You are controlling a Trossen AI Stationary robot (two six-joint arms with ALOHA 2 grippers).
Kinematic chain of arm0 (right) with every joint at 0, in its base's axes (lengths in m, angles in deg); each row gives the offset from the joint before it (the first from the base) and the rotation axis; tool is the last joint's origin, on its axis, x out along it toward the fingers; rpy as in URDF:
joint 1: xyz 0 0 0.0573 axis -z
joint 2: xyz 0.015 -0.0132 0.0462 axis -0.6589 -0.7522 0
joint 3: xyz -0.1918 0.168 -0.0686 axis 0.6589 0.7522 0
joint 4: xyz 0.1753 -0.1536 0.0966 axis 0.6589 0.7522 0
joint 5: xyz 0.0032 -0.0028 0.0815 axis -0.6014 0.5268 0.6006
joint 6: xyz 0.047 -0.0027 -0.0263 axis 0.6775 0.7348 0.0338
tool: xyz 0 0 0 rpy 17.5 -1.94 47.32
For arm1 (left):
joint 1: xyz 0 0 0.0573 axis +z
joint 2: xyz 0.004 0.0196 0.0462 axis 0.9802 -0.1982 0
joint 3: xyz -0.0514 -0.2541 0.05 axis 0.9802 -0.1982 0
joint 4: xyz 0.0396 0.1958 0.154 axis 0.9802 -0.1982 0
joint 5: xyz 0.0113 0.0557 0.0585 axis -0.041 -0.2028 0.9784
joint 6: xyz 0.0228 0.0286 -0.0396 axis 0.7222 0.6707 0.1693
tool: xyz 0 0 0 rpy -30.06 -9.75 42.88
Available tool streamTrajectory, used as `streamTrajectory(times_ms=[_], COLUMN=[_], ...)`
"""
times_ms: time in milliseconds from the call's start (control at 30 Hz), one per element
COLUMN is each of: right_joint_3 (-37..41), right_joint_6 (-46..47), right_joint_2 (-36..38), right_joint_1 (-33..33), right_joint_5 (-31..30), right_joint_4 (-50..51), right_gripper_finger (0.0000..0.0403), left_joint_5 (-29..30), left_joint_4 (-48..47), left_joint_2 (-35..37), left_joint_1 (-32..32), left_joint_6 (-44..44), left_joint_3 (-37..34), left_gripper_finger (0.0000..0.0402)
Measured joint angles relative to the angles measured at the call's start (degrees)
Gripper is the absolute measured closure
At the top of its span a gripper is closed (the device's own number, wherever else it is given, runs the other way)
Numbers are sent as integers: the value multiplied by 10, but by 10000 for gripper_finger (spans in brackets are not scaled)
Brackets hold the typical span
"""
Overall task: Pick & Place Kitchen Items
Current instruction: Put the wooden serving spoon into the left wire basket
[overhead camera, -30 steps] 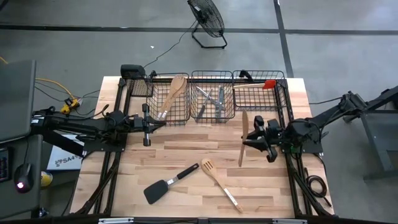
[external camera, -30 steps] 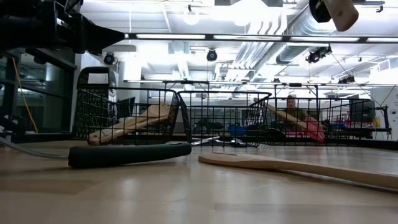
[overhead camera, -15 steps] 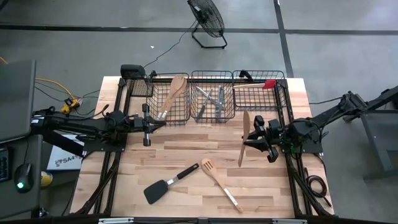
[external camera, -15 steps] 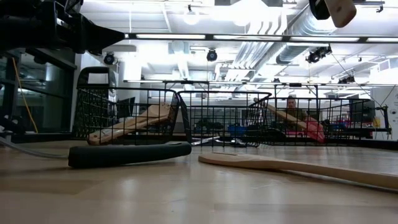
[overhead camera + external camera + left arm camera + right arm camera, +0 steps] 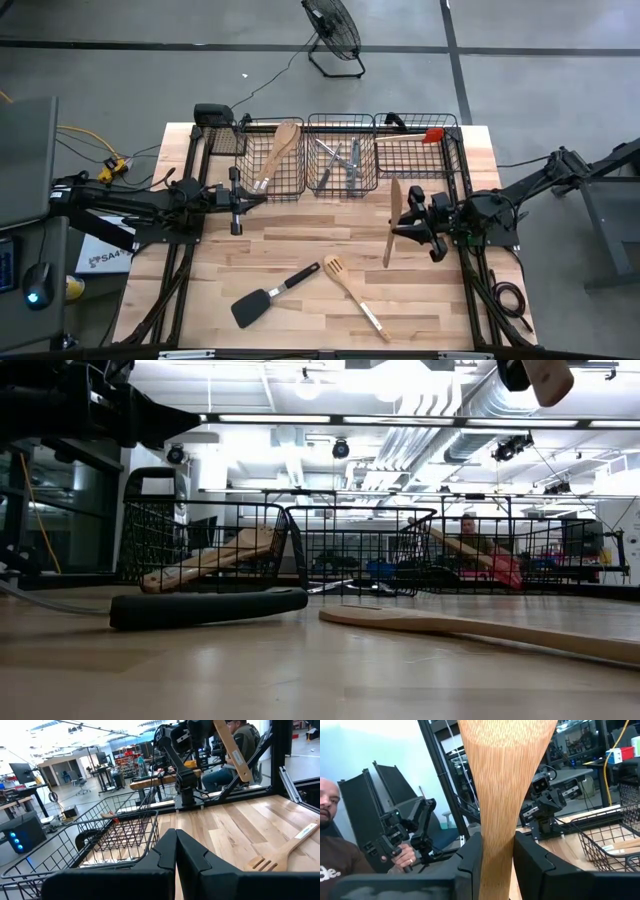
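Nothing moved, seemingly: right gripper [image 5: 408, 227] clamping wooden spatula [image 5: 392, 213]

The right gripper [image 5: 412, 227] hangs above the table near its right edge, fingers [image 5: 472, 860] clamped on a wooden spatula [image 5: 392, 218] (lifted clear). The left gripper [image 5: 236, 198], jaws closed and empty, waits near the left edge.

No text, label or number here is clear enough to read, except "SA4" on the box at the left.
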State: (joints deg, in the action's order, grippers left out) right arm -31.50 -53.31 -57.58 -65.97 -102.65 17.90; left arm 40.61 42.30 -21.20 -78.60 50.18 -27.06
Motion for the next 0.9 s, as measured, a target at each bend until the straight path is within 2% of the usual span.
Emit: streamTrajectory(times_ms=[167,433,900], right_joint_3=[0,0,0], right_joint_6=[-1,-10,-7], right_joint_2=[0,0,0], right_joint_1=[0,0,0], right_joint_5=[11,112,110], right_joint_4=[0,-30,-30], right_gripper_finger=[324,324,324], left_joint_5=[0,0,0], left_joint_4=[0,-2,-4], left_joint_2=[0,0,0], left_joint_1=[0,0,0], left_joint_6=[0,0,0], left_joint_3=[0,0,0], left_gripper_finger=[400,400,400])
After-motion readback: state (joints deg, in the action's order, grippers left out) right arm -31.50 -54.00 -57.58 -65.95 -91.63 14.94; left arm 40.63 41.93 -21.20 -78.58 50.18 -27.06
